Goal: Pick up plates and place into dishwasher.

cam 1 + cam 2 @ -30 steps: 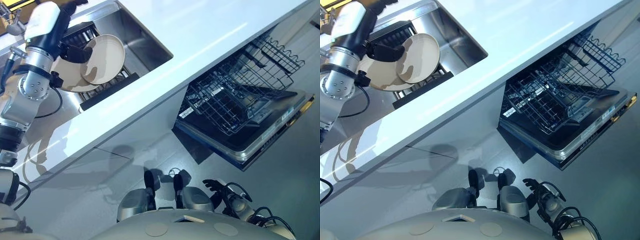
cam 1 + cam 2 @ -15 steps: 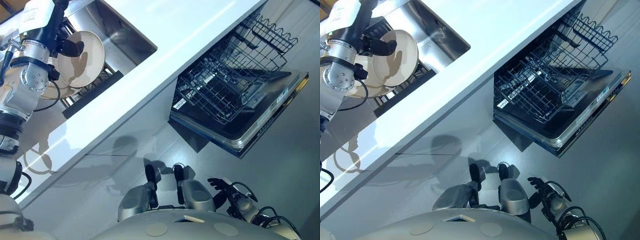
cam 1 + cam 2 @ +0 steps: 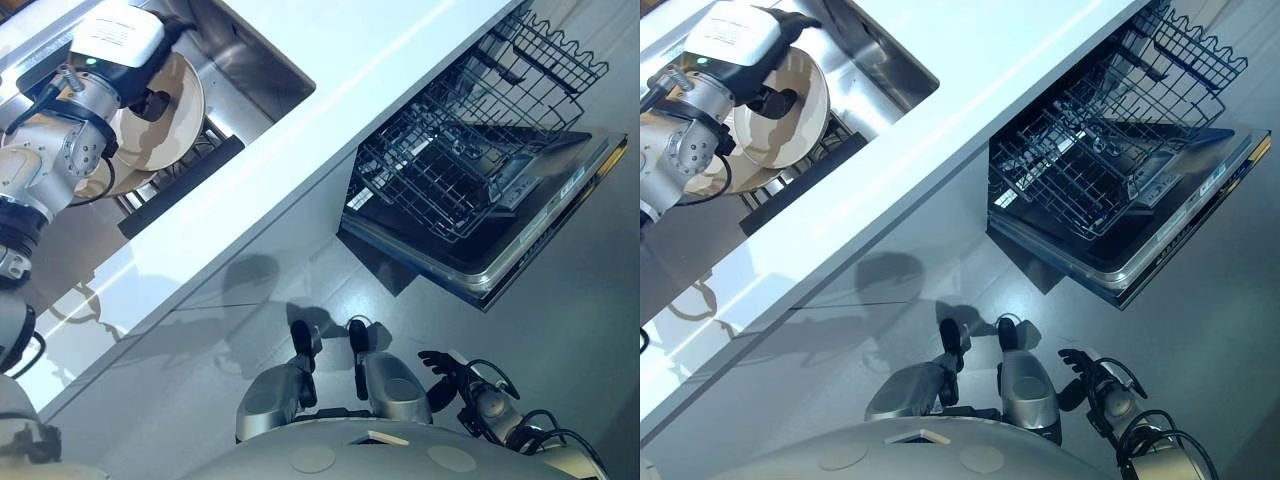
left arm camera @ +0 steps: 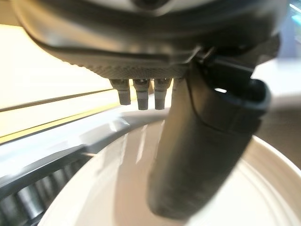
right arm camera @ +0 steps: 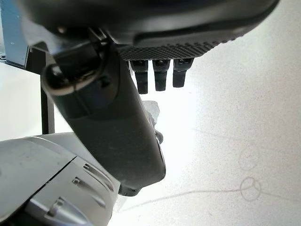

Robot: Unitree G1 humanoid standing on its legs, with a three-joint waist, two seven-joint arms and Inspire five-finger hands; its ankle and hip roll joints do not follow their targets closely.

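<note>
The left hand (image 3: 150, 100) is up over the sink (image 3: 262, 68), open at a cream plate (image 3: 795, 110), thumb (image 4: 202, 150) in front of the plate's face, not yet gripping it. The plate is tilted nearly on edge above the black drying rack (image 3: 180, 185) that sits in the sink, overlapping a 2nd cream plate (image 3: 105, 180) standing in that rack. The white counter (image 3: 330, 90) runs diagonally between the sink and the dishwasher (image 3: 500, 260); its front edge lies between the tilted plate and the open door. The dishwasher door is folded down, and the wire basket (image 3: 450, 170) is pulled out over it with its tines standing up. The right hand (image 3: 1080, 375) hangs low over the grey floor (image 3: 560, 360), fingers loosely spread and holding nothing
</note>
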